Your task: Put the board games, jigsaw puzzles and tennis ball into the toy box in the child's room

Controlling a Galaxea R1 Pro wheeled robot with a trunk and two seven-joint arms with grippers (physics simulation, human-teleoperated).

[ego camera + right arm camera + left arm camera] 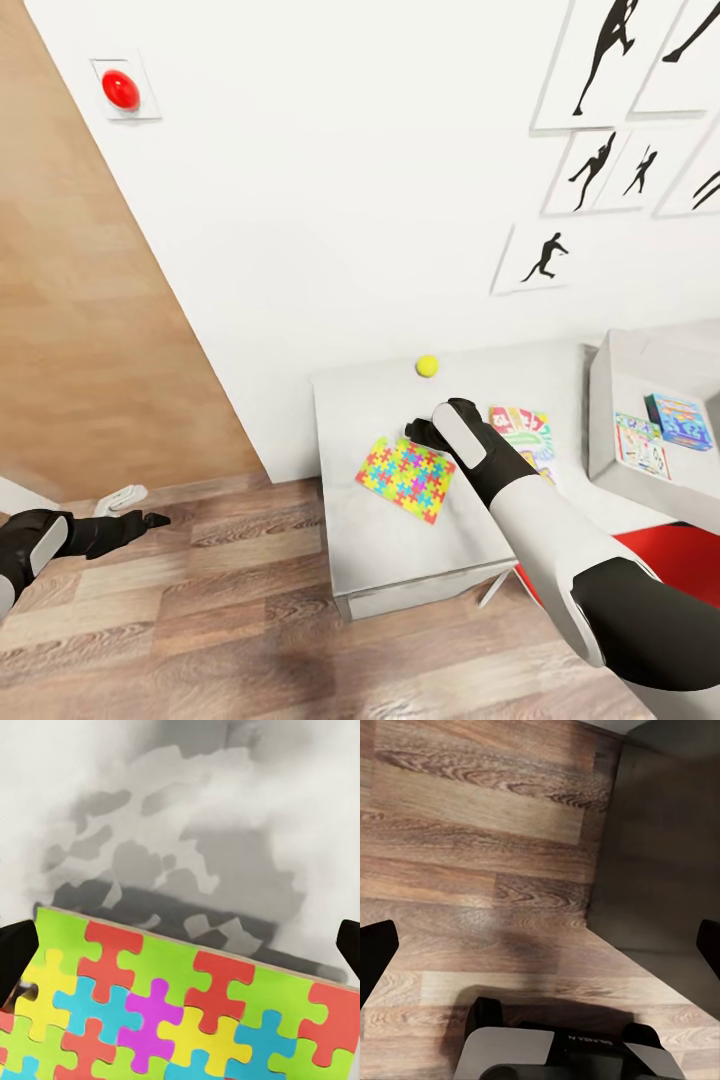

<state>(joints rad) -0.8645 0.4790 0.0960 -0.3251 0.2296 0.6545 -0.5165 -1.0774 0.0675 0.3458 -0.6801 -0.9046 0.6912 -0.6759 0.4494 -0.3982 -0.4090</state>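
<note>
My right gripper, jaws spread wide and empty, hovers over the jigsaw puzzle near the table's left edge (its far edge beneath my fingertips); left gripper far off.

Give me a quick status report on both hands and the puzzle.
Right hand open, over jigsaw puzzle edge on the table. Left hand open, empty, low over floor. Tennis ball behind; nothing blocking.
</note>
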